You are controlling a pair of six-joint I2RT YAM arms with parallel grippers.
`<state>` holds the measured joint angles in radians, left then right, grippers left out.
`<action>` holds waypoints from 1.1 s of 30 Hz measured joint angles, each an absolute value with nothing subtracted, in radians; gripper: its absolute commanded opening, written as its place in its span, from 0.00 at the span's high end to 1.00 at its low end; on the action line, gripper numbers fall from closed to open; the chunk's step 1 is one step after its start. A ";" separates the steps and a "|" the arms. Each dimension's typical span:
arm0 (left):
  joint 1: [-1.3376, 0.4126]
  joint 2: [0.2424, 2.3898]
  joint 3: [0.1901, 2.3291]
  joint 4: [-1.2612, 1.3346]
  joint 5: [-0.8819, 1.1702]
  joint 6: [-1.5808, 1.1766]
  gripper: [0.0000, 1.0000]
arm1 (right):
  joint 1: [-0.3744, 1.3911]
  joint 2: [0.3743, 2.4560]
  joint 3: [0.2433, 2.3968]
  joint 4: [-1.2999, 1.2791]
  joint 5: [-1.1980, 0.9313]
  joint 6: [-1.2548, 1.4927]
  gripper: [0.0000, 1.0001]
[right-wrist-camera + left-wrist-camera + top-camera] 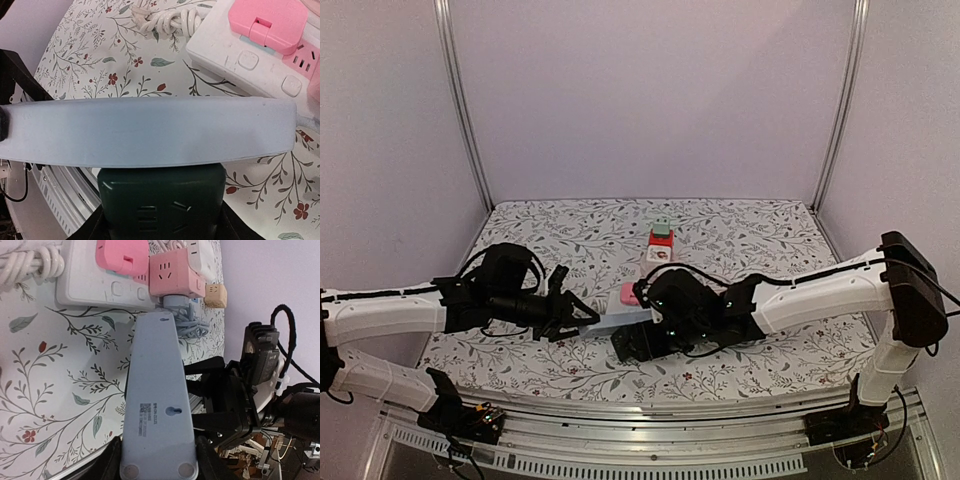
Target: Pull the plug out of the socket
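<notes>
Plug [161, 200], dark green cube: top view, hidden under right gripper [638, 343] near bench [760, 225] centre; grey socket strip [618, 320] bridges to left gripper [588, 317] at 9 o'clock. Left wrist: jaws clamped on socket strip end, 6 o'clock; white power strip [95, 287] at 12. Right wrist: jaws closed on plug, 6 o'clock, touching socket strip above.

Plain lilac walls [650, 90] and metal corner posts [460, 100] enclose a floral-patterned tabletop [570, 230].
</notes>
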<state>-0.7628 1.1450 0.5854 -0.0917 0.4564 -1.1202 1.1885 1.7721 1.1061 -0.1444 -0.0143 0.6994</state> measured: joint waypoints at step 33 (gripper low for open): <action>-1.087 1.019 0.720 -0.271 0.073 -0.500 0.00 | 1.198 1.659 1.171 -0.396 -0.021 0.636 0.82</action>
<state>-1.0866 1.0195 0.7200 -0.2714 0.0734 -0.5003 1.1976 1.6592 1.1713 -0.3958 -0.0212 0.6357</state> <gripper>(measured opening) 0.995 0.577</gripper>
